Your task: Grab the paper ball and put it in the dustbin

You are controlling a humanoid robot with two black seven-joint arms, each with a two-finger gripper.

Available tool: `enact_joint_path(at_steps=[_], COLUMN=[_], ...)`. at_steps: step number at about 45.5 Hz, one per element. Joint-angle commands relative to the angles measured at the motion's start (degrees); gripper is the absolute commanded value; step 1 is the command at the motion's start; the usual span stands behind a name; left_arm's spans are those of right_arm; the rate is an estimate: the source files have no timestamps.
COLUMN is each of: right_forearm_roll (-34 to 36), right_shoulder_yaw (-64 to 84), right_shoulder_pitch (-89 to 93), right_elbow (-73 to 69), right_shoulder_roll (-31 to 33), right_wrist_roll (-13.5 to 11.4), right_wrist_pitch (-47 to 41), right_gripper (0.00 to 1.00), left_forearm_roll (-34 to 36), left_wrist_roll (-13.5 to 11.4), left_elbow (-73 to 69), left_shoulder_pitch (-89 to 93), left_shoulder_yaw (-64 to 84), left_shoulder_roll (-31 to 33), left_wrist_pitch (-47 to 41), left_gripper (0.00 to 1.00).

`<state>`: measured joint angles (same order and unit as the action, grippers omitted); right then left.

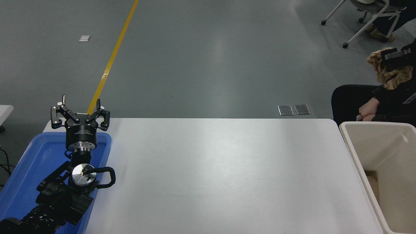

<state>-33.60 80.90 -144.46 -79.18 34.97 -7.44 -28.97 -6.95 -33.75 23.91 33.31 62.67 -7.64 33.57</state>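
Even, bright overhead light, cool tone. Soft pale glare streaks run down the grey floor and spread as a broad sheen across the middle of the white table. Shadows faint and diffuse; only a weak one under the left arm on the blue tray. Dustbin inner walls shaded darker toward the bottom. Focus mostly sharp; paper ball at the right edge looks slightly smeared. Dark clothing at right loses detail. No obvious edge distortion.

Glossy grey floor with a yellow line, a wheeled chair at far right.
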Motion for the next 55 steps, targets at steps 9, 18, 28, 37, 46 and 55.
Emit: enact_joint_path(at_steps=[9,18,28,37,46,55], right_forearm_roll=[-7.89,-1.30,3.45,11.96,18.04,17.95], right_shoulder_yaw=[4.36,-8.63,-30.17,-37.13,-37.30,-41.96], right_shoulder_pitch=[27.02,50.13,75.70,93.47,99.98,103.06], right_elbow=[30.12,42.52,54.47,65.55,66.00,65.38], right_shoulder_roll=[9.85,14.07,12.84,3.18,-1.75,-4.30], right_wrist_roll=[2.34,3.05,2.78,2.78,2.52,2.43], right_wrist_pitch=[15.43,19.56,21.49,26.15,28.00,28.79], right_gripper=[0.00,0.00,0.00,0.00,0.00,0.00], left_forearm_roll=[-0.08,-0.08,-0.08,-0.08,-0.08,-0.08], left_wrist_roll=[0.00,0.00,0.00,0.00,0.00,0.00], left_elbow=[0.00,0.00,0.00,0.00,0.00,0.00], left_shoulder_pitch=[0.00,-0.09,0.00,0.00,0.00,0.00], left_shoulder_yaw=[0.00,0.00,0.00,0.00,0.00,0.00], left_shoulder_roll=[0.00,0.00,0.00,0.00,0.00,0.00], left_wrist_pitch=[0.01,0.01,0.01,0.01,0.01,0.01], left_gripper=[0.99,0.99,0.99,0.99,0.99,0.99])
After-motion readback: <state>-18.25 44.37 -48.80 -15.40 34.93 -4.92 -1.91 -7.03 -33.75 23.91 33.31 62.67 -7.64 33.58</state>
